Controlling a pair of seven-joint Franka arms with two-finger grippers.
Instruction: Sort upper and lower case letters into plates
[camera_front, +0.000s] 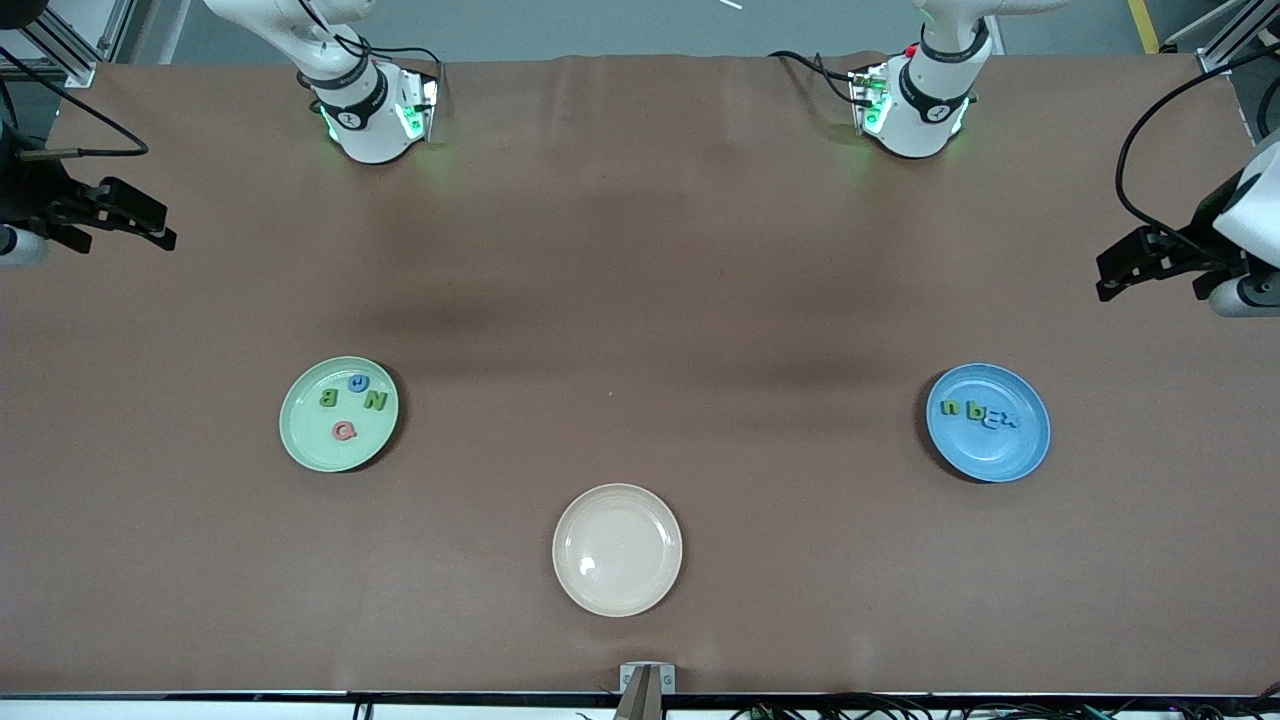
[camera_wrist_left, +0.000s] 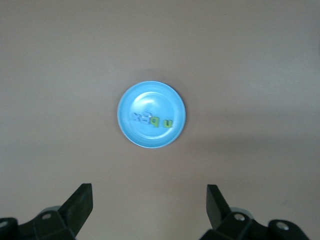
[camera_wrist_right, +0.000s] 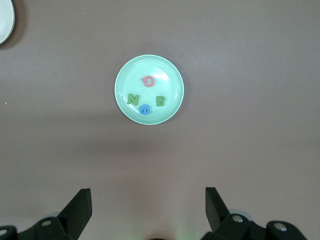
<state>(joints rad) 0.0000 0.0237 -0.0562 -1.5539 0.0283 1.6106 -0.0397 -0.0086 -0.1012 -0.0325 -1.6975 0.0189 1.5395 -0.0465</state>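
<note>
The mint green plate lies toward the right arm's end of the table. It holds a green B, a green N, a blue letter and a pink letter. The sky blue plate lies toward the left arm's end. A row of small letters rests in it: a green n, another green one and blue ones. My right gripper hangs open and empty high over its end of the table. My left gripper hangs open and empty over the other end.
A cream-beige plate with nothing in it sits nearer to the front camera, between the two coloured plates. The brown table cover is bare elsewhere. Both arm bases stand at the table's back edge.
</note>
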